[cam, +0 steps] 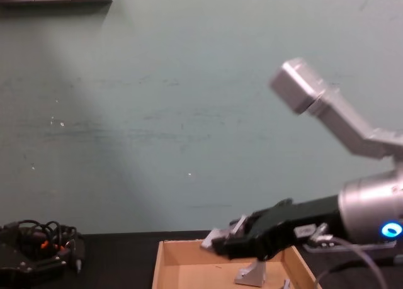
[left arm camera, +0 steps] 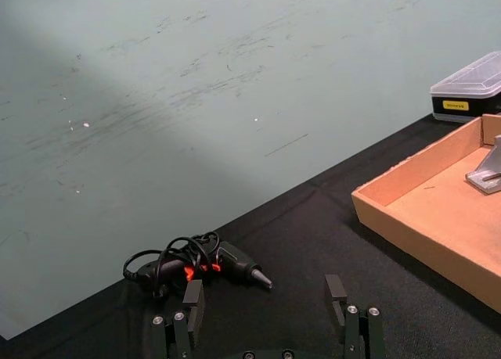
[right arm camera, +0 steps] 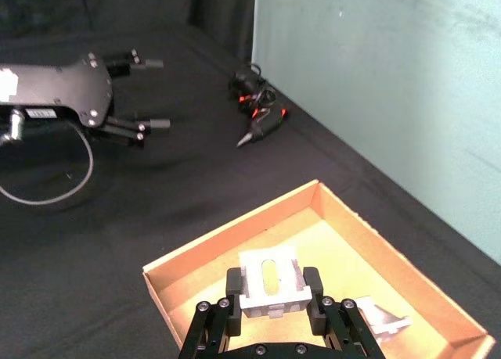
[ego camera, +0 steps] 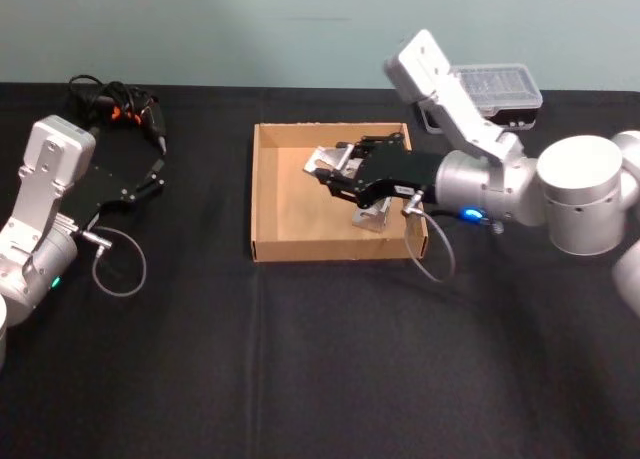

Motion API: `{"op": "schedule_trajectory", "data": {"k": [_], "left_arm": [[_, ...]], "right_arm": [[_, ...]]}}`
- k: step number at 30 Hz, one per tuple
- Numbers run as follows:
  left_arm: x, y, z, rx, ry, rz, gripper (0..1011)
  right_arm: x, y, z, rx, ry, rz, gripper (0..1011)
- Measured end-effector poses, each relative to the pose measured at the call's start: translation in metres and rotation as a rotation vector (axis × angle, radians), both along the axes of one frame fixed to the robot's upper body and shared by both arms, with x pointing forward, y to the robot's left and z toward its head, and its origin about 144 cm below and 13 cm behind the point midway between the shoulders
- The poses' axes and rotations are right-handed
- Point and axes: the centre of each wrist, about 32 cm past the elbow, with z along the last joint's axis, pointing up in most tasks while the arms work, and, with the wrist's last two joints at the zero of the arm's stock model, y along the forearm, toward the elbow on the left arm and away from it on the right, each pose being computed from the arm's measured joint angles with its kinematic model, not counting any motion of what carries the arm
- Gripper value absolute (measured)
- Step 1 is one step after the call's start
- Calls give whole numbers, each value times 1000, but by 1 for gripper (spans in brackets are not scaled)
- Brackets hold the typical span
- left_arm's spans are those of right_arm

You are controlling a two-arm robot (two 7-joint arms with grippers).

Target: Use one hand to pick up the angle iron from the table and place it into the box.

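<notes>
Two brackets: one angle iron [ego camera: 330, 160] is gripped above the box floor, and a second metal bracket [ego camera: 372, 216] rests on the floor inside.
Box [ego camera: 268, 194]: tan cardboard tray on the black table [ego camera: 300, 359], its floor bare toward 9 o'clock.
Right gripper [ego camera: 335, 171]: over the box interior, fingers closed on the held angle iron's sides, at about 10 o'clock from the resting bracket.
Left gripper [ego camera: 157, 165]: fingers spread wide, above the table at 9 o'clock of the box, well apart from it.
Corded tool [ego camera: 120, 107]: on the table at 12 o'clock of the left gripper.
Black case [ego camera: 495, 94]: clear lid, at 2 o'clock of the box.
</notes>
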Motion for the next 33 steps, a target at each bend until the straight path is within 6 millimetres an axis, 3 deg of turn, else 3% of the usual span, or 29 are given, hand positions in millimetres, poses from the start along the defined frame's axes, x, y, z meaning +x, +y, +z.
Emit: {"op": "schedule_trajectory", "data": {"k": [12,24,33], "left_arm": [[0,0,0,0,0,0,1000],[0,0,0,0,0,0,1000],[0,0,0,0,0,0,1000]], "right_arm": [[16,22,-27,-76,38,-7,468],[23,34,-36,-98,56,-1,471],[24,34,-36,-105,59,2,708]]}}
